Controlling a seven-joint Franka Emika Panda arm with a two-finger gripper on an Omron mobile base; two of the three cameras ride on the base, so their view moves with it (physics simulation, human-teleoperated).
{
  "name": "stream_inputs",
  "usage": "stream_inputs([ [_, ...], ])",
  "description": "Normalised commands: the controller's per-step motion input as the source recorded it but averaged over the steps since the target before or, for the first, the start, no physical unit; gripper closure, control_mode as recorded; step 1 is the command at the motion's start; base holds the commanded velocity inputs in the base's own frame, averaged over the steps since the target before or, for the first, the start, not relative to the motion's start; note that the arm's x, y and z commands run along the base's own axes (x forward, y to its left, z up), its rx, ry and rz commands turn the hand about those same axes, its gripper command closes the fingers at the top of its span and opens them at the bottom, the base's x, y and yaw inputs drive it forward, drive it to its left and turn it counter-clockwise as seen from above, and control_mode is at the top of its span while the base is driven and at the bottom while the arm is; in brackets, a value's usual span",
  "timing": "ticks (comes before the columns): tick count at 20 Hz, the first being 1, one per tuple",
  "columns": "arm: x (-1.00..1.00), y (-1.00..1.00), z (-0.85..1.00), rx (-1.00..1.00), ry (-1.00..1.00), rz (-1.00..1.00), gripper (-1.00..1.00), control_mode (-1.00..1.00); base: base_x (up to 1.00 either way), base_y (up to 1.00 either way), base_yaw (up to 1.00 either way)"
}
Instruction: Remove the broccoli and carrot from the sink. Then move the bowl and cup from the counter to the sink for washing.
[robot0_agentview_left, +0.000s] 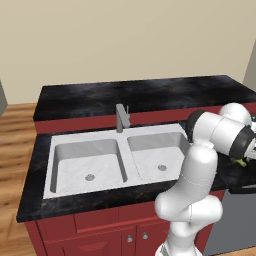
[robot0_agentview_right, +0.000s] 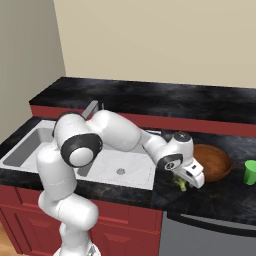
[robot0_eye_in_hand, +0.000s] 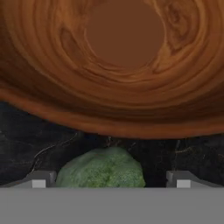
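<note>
End effector spread wide, holding nothing; fingertips stand well apart on either side of the broccoli. Broccoli sits on the black tabletop between them, no finger touching it as far as the hand view shows. In the right base view the end effector is low over the tabletop, right of the sink, with the broccoli just below and beside it. Bowl, reddish-brown wood grain, lies just beyond the broccoli; from the right base view the bowl is right next to the hand, possibly touching, hard to tell. Green cup stands on the tabletop further right, apart from the bowl. Left base view: sink with both basins showing only drains, faucet at centre back, a sliver of broccoli behind the arm's elbow. Carrot: can't place it.
</note>
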Motion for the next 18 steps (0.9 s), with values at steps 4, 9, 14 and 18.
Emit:
stream_inputs([
  [4, -0.06, 0.15, 0.14, 0.0, -0.12, 0.0, -1.0, -1.0, 0.0, 0.0, 0.0],
  [9, -0.03, 0.11, -0.01, 0.0, -0.02, 0.0, -1.0, -1.0, 0.0, 0.0, 0.0],
  [14, 0.06, 0.08, -0.15, 0.0, 0.0, -0.01, -1.0, -1.0, 0.0, 0.0, 0.0],
  [18, 0.09, 0.03, -0.11, 0.0, -0.04, 0.0, -1.0, -1.0, 0.0, 0.0, 0.0],
])
